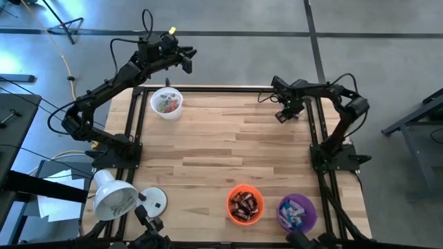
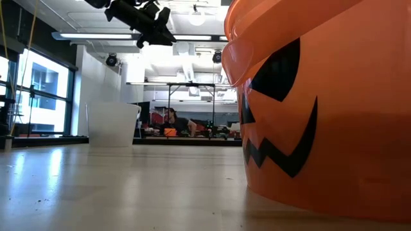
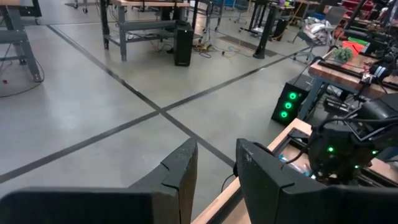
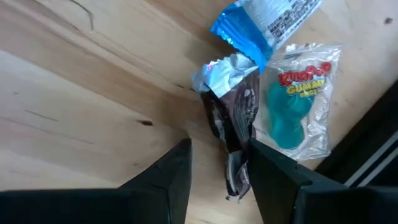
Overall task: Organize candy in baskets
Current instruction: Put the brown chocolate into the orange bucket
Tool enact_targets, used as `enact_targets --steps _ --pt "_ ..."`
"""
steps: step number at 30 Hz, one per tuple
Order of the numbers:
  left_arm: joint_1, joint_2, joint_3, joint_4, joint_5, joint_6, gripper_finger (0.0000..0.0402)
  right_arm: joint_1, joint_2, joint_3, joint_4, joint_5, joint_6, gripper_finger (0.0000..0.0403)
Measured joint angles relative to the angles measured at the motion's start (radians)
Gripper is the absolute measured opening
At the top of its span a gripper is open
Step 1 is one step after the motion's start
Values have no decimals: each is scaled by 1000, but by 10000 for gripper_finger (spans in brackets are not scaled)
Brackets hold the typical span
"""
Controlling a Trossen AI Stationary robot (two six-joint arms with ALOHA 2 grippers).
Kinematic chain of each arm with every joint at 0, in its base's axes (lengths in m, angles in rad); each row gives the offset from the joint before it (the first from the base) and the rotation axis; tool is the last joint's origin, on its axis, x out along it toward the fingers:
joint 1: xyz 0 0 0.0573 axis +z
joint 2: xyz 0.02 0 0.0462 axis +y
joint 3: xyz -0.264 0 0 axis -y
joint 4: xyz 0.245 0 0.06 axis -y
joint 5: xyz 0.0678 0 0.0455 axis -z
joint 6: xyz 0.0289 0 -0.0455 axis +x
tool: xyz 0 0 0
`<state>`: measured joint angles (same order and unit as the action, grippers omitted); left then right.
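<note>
Nearest the lens in the low view, the orange jack-o'-lantern bucket [image 2: 321, 102], holding dark-wrapped bars, with the purple bucket [image 1: 297, 213] just beside it and the white bucket [image 1: 167, 102] well away across the wooden table [image 1: 228, 145]. Judged as the pick-up step: right gripper [image 4: 217, 165], far from the orange bucket at the table's back edge, parted narrowly astride a dark brown candy bar [image 4: 231, 118], not yet clamped, so next calls for closing, lifting and carrying to the orange bucket. Only in the right wrist view: a blue wrapper [image 4: 264, 22] and a gummy packet [image 4: 298, 102] touching that bar; left gripper [image 3: 214, 168], partly open and empty, raised beyond the white bucket.
</note>
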<state>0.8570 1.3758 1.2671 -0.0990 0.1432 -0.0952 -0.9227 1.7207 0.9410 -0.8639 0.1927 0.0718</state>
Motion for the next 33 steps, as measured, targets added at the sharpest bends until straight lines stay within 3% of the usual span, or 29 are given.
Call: enact_targets --steps 5,11,16,22,28,33 --pt "0 0 0 0 0 1 99 9 7 1 -3 16 53 118" --pt "0 0 0 -1 0 1 99 9 8 18 -68 -4 101 12" --pt "-1 0 0 -8 0 2 99 10 -8 64 -223 -10 139 6" --pt "-1 0 0 -40 0 2 99 71 -145 181 -389 -56 250 2" --pt "2 0 0 -84 0 33 99 254 -330 317 -439 -250 563 1" --pt "2 0 0 -92 0 59 99 582 -404 473 -439 -295 995 1"
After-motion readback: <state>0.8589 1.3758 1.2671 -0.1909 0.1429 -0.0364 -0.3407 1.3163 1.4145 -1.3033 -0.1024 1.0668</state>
